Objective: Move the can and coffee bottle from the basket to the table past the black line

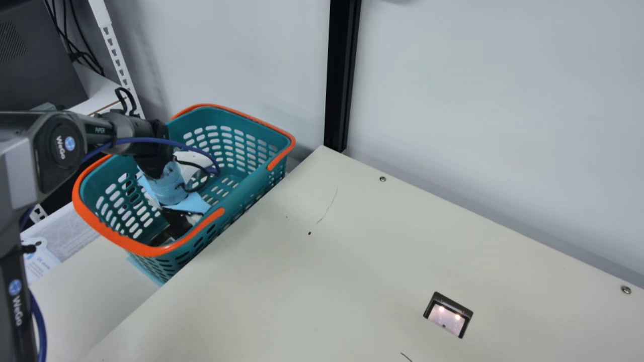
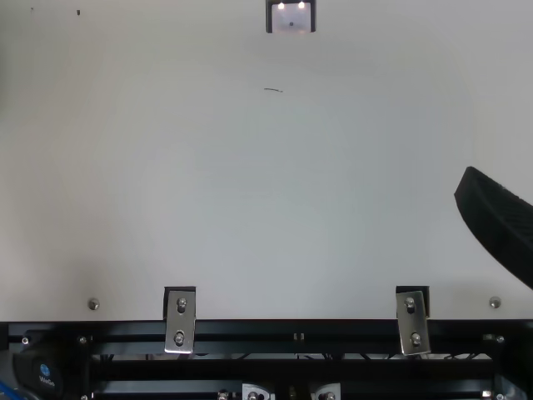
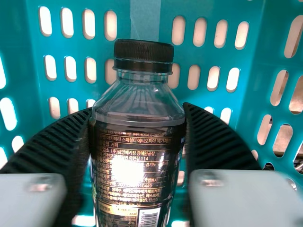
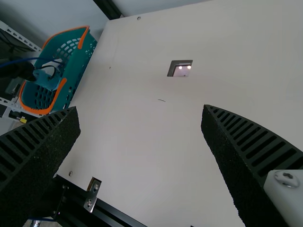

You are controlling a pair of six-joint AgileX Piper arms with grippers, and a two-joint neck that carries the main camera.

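Down in the basket (image 1: 255, 179), my left gripper (image 1: 177, 221) reaches its near-left end. The left wrist view has the coffee bottle (image 3: 137, 161) upright, with a black cap and dark label. Both ribbed fingers of the left gripper (image 3: 138, 135) press against the bottle's sides, one on each side, below its shoulder. Part of my right gripper (image 2: 500, 225) stands over the table at the top view's right edge. In the right wrist view the right gripper (image 4: 140, 118) is wide open, with nothing between its fingers.
The cream table (image 1: 302, 281) has a rectangular cutout (image 1: 448, 315) and small screws. The basket stands against its left edge, its orange-trimmed rim around my left arm. A black post (image 1: 342, 75) rises at the far corner, and metal brackets (image 2: 180, 320) line the near edge.
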